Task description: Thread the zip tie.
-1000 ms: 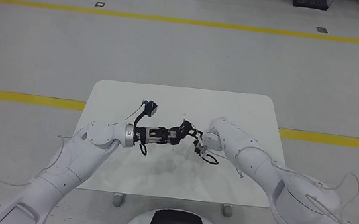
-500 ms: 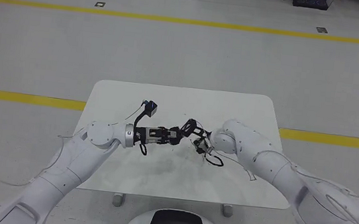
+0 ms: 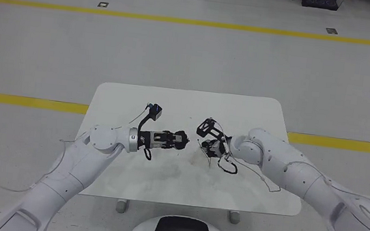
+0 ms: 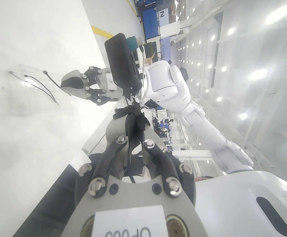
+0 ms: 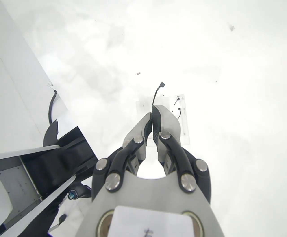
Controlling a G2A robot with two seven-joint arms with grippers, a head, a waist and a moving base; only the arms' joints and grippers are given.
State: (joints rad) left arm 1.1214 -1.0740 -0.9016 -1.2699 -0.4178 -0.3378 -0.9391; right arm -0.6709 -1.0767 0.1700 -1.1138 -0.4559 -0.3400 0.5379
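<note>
My right gripper (image 5: 152, 112) is shut on a thin black zip tie (image 5: 156, 93), whose square head sticks out past the fingertips. The left wrist view shows that same right gripper (image 4: 64, 86) pinching the zip tie (image 4: 50, 77) above the table. My left gripper (image 4: 132, 121) hangs over the table with its fingers together; dark cabling behind the tips hides whether anything is pinched there. From above, the left gripper (image 3: 182, 141) and the right gripper (image 3: 204, 130) face each other a short gap apart over the middle of the white table (image 3: 253, 116).
A clear flat tray (image 5: 185, 125) lies on the table beyond the right gripper, with spare zip ties (image 5: 177, 103) on it. These spare zip ties (image 4: 40, 87) also appear in the left wrist view. Black cable loops (image 3: 222, 165) hang from the right wrist.
The right gripper has risen with the zip tie, tilting as it went up; its tips were low over the table a second ago. The left arm has stayed still.
</note>
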